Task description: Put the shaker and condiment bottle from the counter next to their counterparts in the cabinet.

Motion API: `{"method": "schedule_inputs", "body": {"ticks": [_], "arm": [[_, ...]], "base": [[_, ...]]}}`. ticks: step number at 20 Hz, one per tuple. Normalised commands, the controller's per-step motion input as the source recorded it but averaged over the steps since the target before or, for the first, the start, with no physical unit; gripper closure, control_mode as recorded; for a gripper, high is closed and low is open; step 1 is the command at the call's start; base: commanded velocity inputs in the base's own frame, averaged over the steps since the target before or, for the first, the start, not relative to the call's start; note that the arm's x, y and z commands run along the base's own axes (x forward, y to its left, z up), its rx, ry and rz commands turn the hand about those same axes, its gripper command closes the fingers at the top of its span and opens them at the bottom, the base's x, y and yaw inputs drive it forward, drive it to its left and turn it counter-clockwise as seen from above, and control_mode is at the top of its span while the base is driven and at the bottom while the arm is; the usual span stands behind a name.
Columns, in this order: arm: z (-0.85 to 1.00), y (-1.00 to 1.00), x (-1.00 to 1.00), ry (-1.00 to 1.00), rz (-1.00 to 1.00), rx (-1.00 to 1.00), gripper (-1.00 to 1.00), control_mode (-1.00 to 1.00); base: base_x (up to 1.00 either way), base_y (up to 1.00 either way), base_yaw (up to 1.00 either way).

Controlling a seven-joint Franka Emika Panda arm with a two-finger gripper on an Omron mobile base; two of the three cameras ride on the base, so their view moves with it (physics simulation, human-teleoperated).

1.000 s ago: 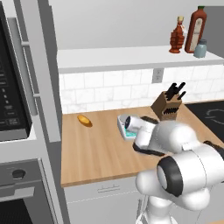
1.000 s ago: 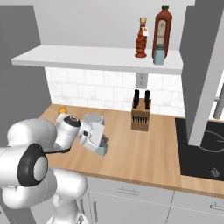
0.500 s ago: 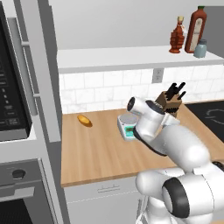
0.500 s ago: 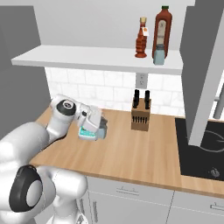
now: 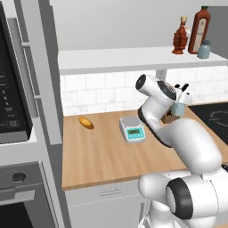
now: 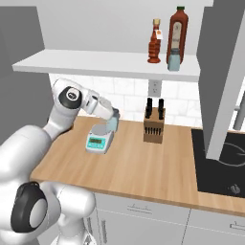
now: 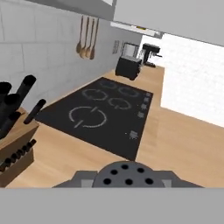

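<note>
My gripper (image 5: pixel 178 107) is shut on the small pale blue-grey shaker (image 5: pixel 180 108), held in the air above the wooden counter (image 5: pixel 102 156) between the scale and the knife block. From the right the shaker (image 6: pixel 112 122) hangs just over the scale. Its grey holed cap (image 7: pixel 127 174) sits at the bottom of the hand view. On the white cabinet shelf (image 5: pixel 116 60) stand the ribbed dark red condiment bottle (image 5: pixel 180 40), the tall red-brown bottle (image 5: pixel 199 31) and a second small shaker (image 5: pixel 204 50), close together at the right end.
A small kitchen scale (image 5: pixel 132 129) and a bread roll (image 5: pixel 86 122) lie on the counter. A knife block (image 6: pixel 153 127) stands by the tiled wall. The black cooktop (image 6: pixel 220 162) is to the right, the oven column (image 5: pixel 18 111) to the left.
The arm has straightened up and swung right, carrying the shaker from low beside the scale to a higher spot near the knife block.
</note>
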Motion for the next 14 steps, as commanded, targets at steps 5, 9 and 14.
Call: {"method": "schedule_inputs", "body": {"ticks": [5, 9, 14], "arm": [[0.95, 0.0, 0.0, 0.06, 0.14, 0.0, 1.0, -1.0], [0.97, 0.0, 0.02, 0.03, 0.18, 0.0, 1.0, -1.0], [0.87, -0.03, 0.11, 0.02, 0.23, 0.0, 1.0, -1.0]], "base": [[0.0, 0.0, 0.0], [0.0, 0.0, 0.0], [0.0, 0.0, 0.0]]}}
